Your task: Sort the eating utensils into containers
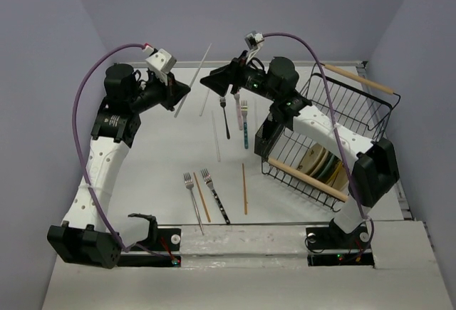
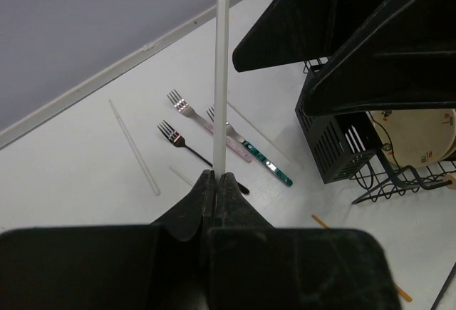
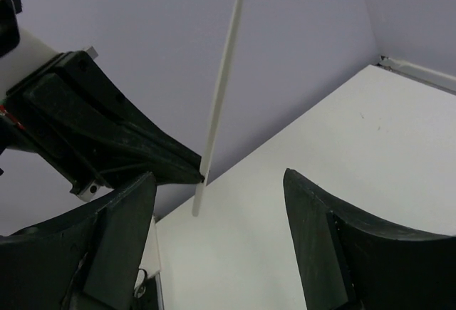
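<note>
My left gripper (image 1: pixel 187 90) is shut on a pale white chopstick (image 1: pixel 198 70), which it holds in the air, slanting up towards the back wall. In the left wrist view the chopstick (image 2: pixel 221 75) rises straight out of the closed tips. My right gripper (image 3: pixel 219 176) is open and faces the left one, and the chopstick's (image 3: pixel 217 110) lower end shows in the gap near one finger, touching neither. A black fork (image 1: pixel 225 115), a pink fork (image 1: pixel 237 103) and a teal fork (image 1: pixel 244 128) lie mid-table. The small black slotted holder (image 2: pixel 338 146) stands beside the rack.
Three more white chopsticks (image 1: pixel 216 137) lie on the table. Near the front are a silver fork (image 1: pixel 191 194), a dark patterned fork (image 1: pixel 216 197) and two brown chopsticks (image 1: pixel 244 189). The big wire rack (image 1: pixel 356 107) with plates (image 1: pixel 324 167) fills the right side.
</note>
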Action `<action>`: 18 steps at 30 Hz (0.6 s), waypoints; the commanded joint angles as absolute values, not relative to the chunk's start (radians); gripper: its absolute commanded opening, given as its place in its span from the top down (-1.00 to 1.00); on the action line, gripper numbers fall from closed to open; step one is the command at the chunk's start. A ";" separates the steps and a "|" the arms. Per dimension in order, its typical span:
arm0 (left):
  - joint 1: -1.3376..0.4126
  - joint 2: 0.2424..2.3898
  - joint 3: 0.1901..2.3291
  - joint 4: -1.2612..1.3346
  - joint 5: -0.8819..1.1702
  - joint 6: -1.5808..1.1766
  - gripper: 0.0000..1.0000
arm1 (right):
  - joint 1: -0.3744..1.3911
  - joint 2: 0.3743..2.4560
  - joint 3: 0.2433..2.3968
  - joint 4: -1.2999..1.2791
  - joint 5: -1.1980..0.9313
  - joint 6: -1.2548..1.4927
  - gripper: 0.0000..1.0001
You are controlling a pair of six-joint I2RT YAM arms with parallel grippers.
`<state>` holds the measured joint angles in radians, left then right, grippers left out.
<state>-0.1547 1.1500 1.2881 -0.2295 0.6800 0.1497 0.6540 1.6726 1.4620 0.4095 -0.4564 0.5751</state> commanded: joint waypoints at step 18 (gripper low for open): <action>-0.179 1.135 1.207 -0.219 0.701 0.156 1.00 | 0.698 1.852 1.618 0.623 -0.457 0.644 0.97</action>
